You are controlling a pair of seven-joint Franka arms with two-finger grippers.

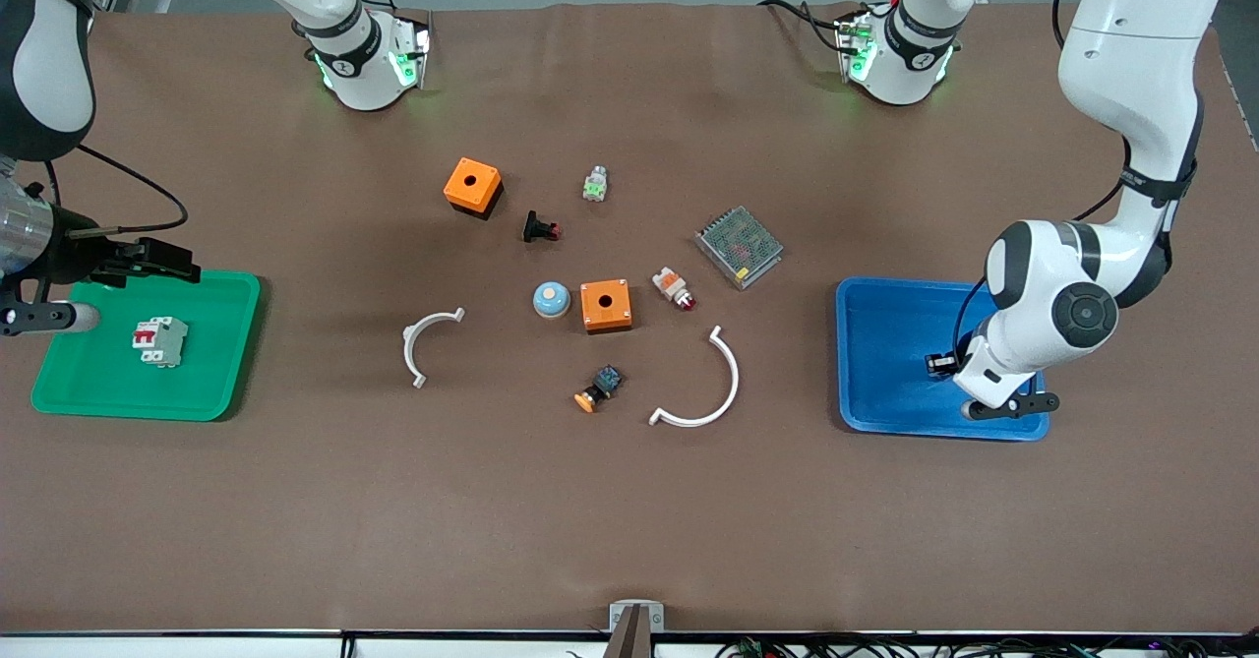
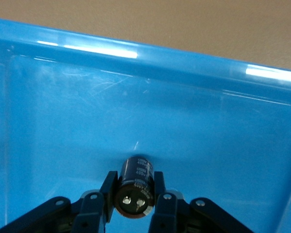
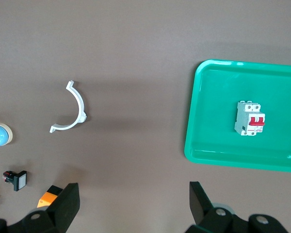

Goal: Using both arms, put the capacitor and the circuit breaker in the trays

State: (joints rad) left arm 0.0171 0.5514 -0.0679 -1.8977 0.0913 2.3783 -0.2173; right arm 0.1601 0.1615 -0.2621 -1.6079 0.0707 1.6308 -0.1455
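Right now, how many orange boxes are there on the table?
2. One orange box lies toward the robots' bases, beside the black push button. The other orange box lies nearer to the front camera, beside the blue dome. None seems hidden.

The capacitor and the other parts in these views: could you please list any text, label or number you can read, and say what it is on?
None can be read.
Capacitor, held by the left gripper in the blue tray: pale print on its sleeve, too blurred to read.
Circuit breaker in the green tray: no legible marking.
Right gripper, open: no marking.
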